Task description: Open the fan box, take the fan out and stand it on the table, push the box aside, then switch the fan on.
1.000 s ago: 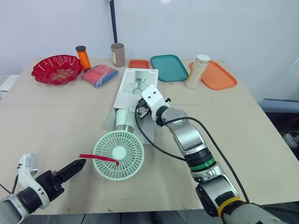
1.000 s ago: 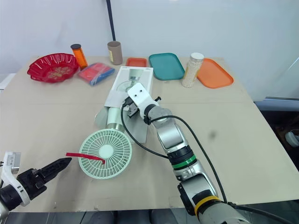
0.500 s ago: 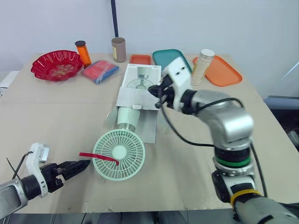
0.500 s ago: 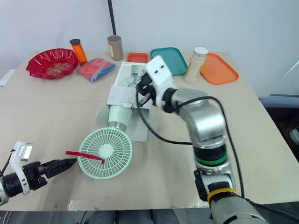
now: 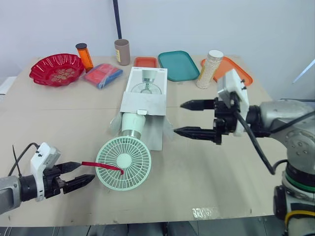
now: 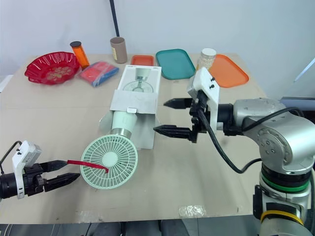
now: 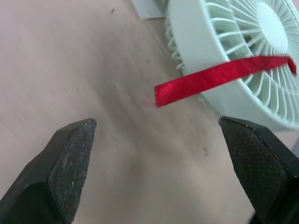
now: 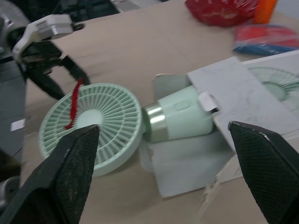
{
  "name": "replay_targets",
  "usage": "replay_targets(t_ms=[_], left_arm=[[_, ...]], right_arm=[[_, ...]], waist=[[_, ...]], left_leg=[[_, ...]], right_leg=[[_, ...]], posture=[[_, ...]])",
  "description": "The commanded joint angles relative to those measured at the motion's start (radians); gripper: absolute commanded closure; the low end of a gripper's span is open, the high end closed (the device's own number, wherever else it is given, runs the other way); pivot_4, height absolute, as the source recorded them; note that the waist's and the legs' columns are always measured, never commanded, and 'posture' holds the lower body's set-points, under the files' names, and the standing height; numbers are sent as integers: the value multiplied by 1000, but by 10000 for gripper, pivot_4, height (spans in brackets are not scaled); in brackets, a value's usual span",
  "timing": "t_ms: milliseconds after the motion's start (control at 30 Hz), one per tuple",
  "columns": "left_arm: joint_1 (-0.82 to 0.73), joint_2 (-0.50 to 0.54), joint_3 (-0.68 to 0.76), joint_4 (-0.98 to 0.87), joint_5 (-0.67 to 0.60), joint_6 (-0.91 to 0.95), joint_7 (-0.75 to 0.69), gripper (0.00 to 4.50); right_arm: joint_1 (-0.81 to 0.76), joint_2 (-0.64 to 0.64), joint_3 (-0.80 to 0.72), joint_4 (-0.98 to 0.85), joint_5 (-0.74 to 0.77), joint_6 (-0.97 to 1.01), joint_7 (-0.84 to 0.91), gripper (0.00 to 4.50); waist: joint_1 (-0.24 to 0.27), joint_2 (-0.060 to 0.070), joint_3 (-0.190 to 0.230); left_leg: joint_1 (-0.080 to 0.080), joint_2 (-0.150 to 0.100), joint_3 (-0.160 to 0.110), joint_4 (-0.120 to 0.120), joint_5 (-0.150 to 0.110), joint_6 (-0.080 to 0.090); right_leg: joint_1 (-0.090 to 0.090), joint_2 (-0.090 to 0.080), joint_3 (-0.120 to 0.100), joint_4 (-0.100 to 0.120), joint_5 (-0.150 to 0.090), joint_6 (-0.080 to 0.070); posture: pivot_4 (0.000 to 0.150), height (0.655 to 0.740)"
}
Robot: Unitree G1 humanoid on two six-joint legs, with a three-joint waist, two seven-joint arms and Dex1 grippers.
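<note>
Open, as a second ago: left claw [image 5: 82, 172], fingers still apart, held low over the tabletop [image 5: 59, 118] at the near left, tips close to the free end of the ribbon [image 5: 101, 166] but not touching it.

Ribbon: red, fixed to the grille of the fan [image 5: 124, 160].

Fan: pale green, laid on its side, round head out on the tabletop, stem lodged in the open near end of the box [image 5: 145, 96].

Box: white, laid flat mid-tabletop, flaps spread, a fan printed on top.

Right claw [image 5: 179, 118]: drawn back from the box since then, now held just to its right above the tabletop, fingers wide apart, nothing gripped, tips pointed toward the box.

Far edge: red bowl [image 5: 42, 73], teal tray [image 5: 178, 61], orange tray [image 5: 238, 73].
</note>
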Motion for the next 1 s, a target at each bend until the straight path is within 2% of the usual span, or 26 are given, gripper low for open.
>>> replay_targets(t_ms=[33,267,467,600,700,767,1000], left_arm=[[-34,10,-71,68,237,-267,-151,0],[-167,-55,-140,197,349,-419,-239,0],[-193,-87,-151,281,444,-611,-323,0],[-251,-97,-169,406,518,-852,-408,0],[-382,-117,-202,557,588,-1039,-405,0],[-458,-130,-232,648,632,-1226,-428,0],[-640,-191,-317,791,630,-1646,-483,0]], right_arm=[[-4,-62,-23,-15,47,-75,55,1157],[22,-163,-27,-33,176,-96,142,1157],[35,-203,0,-25,187,-123,118,1157],[29,-215,17,1,172,-146,99,1157],[28,-217,32,3,163,-168,106,1157],[28,-222,41,6,162,-182,109,1157],[32,-223,59,7,147,-210,98,1157]], waist=[[1,0,0],[2,-1,1],[1,-1,1],[2,-2,0],[2,-1,1],[4,-1,1],[4,-1,0]], left_leg=[[1,0,0,0,0,0],[0,1,1,0,-1,2],[0,2,1,2,-1,4],[0,2,1,2,-1,4],[0,1,1,2,-1,4],[0,1,1,3,0,5],[0,1,1,3,0,5]], right_leg=[[1,0,0,0,0,0],[1,0,0,0,0,1],[2,1,0,0,1,0],[2,0,0,0,2,1],[2,0,0,0,2,1],[2,1,-1,1,2,1],[3,0,0,1,3,1]], posture=[[1500,7400],[1500,7400],[1500,7400],[1500,7400],[1500,7400],[1500,7400],[1500,7400]])
